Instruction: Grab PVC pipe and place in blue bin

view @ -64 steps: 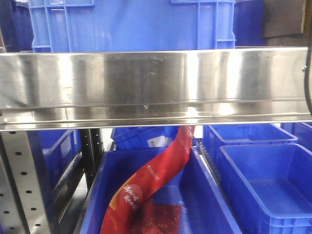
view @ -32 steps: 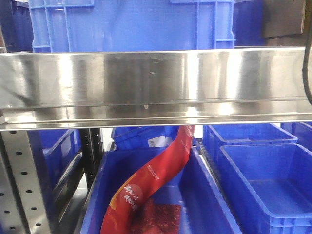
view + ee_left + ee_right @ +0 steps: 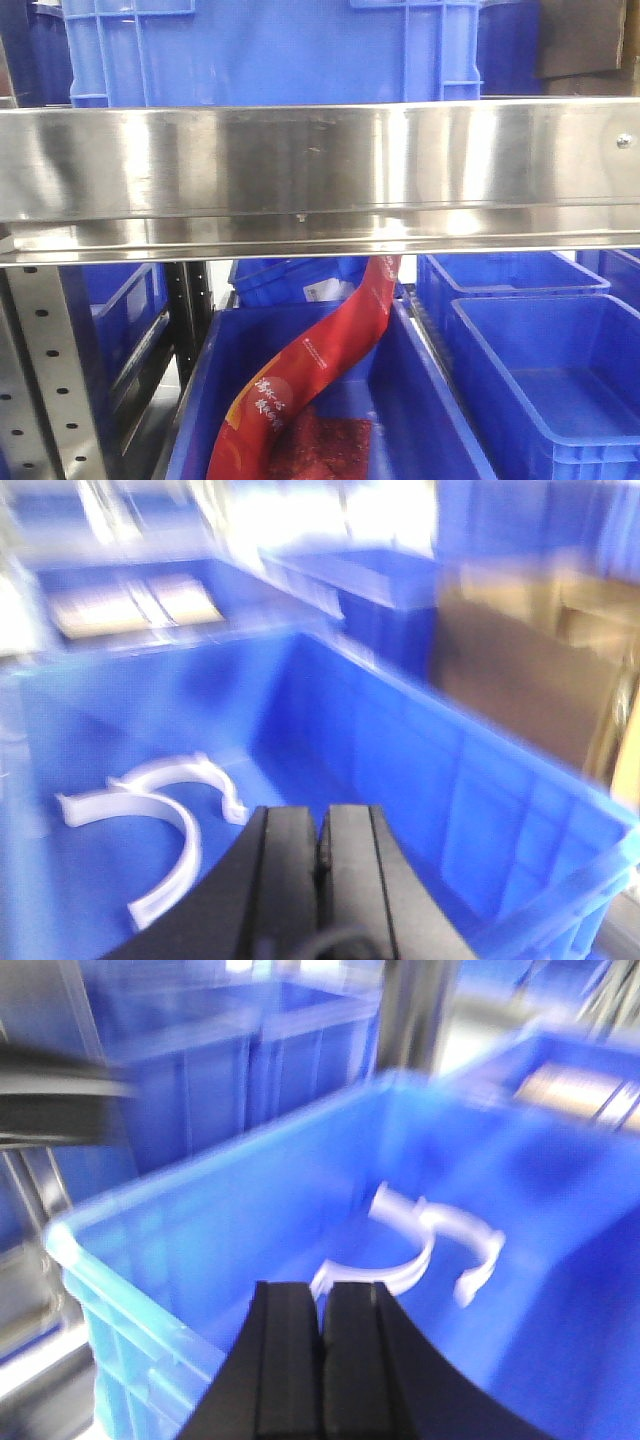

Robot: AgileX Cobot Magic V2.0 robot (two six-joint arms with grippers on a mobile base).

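Observation:
Two white arched PVC pipe pieces lie on the floor of a blue bin (image 3: 420, 750). In the left wrist view the nearer piece (image 3: 175, 830) and the farther one (image 3: 190, 772) sit to the left of my left gripper (image 3: 320, 815). That gripper is shut and empty above the bin's middle. In the right wrist view the same bin (image 3: 200, 1175) holds both pieces (image 3: 400, 1272) (image 3: 470, 1235), just beyond my right gripper (image 3: 322, 1288). It is shut, with nothing seen between the jaws. Both wrist views are blurred. Neither gripper shows in the front view.
A wide steel shelf beam (image 3: 320, 170) crosses the front view, with a blue crate (image 3: 270, 50) on top. Below it a red bag (image 3: 320, 360) lies in a blue bin, with more blue bins (image 3: 540, 380) to the right. A brown cardboard box (image 3: 520, 670) stands beyond the bin.
The black cable at the right edge of the front view has gone out of sight, uncovering a screw on the beam. The rest is unchanged.

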